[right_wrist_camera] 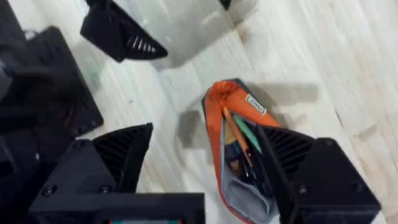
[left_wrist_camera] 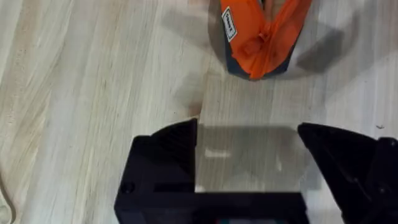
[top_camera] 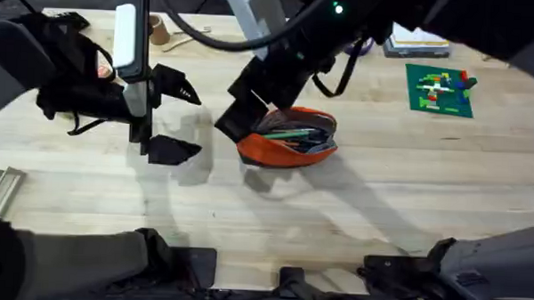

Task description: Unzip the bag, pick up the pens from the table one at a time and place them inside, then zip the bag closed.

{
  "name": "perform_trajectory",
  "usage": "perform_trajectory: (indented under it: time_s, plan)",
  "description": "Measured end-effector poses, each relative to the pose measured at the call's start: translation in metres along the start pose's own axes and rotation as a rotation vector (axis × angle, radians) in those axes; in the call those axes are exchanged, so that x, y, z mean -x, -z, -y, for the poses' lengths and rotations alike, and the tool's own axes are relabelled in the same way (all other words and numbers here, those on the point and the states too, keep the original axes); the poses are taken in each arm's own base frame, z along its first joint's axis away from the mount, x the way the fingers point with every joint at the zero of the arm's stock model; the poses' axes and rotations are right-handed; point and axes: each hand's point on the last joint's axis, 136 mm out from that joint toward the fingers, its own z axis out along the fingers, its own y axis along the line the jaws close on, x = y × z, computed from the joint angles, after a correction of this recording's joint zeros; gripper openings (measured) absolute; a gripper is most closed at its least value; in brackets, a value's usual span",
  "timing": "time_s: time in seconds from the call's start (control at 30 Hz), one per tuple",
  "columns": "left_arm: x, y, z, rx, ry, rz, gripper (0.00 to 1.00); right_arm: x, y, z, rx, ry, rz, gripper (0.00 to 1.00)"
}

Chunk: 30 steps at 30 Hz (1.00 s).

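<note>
The big light wooden table (top_camera: pixel 381 207) with plank lines is the largest thing here. On it lies the soft orange fabric pencil bag (top_camera: pixel 290 140) with a dark underside. Its top gapes open, so the unzipping looks done.

Inside the bag you can see two slim pens (right_wrist_camera: pixel 239 134), one light green and one orange, lying along its length. No pens show on the bare wood near the bag. So the putting-in part looks done too. What seems left is to pull the zipper shut.

The right gripper (right_wrist_camera: pixel 208 168) has black fingers spread wide, holding nothing. One finger is over the bag's open mouth, and the other is out past the bag's side, over the table. The bag's closed end, with its small white label, lies just ahead of the jaws.

The left gripper (left_wrist_camera: pixel 249 149) is also spread wide and holds nothing. Only bare wood lies between its jaws. The bag's pinched orange end sits in front of those jaws, near but not touching them.
</note>
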Motion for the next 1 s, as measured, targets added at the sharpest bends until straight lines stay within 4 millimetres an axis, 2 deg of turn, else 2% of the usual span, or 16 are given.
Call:
perform_trajectory:
  time_s: [0.2, 0.53, 0.63, 0.67, 0.93, 1.0]
  plan:
    - [0.0, 0.0, 0.0, 0.0, 0.0, 0.0, 0.993, 0.007, -0.005, 0.003, -0.003, -0.02, 0.019, 0.997]
    - [0.0, 0.0, 0.0, 0.0, 0.0, 0.0, 0.993, 0.009, -0.052, 0.016, 0.003, -0.091, -0.023, 0.998]
    - [0.0, 0.0, 0.0, 0.0, 0.0, 0.0, 0.993, 0.006, -0.062, 0.018, 0.006, -0.101, -0.043, 0.998]
    - [0.0, 0.0, 0.0, 0.0, 0.0, 0.0, 0.994, 0.003, -0.071, 0.02, 0.009, -0.112, -0.065, 0.998]
    - [0.0, 0.0, 0.0, 0.001, 0.0, 0.002, 0.992, 0.011, -0.083, 0.024, 0.003, -0.108, -0.03, 0.998]
    - [0.0, 0.0, 0.0, 0.001, 0.0, 0.003, 0.993, 0.007, -0.088, 0.026, 0.001, -0.11, -0.037, 0.998]
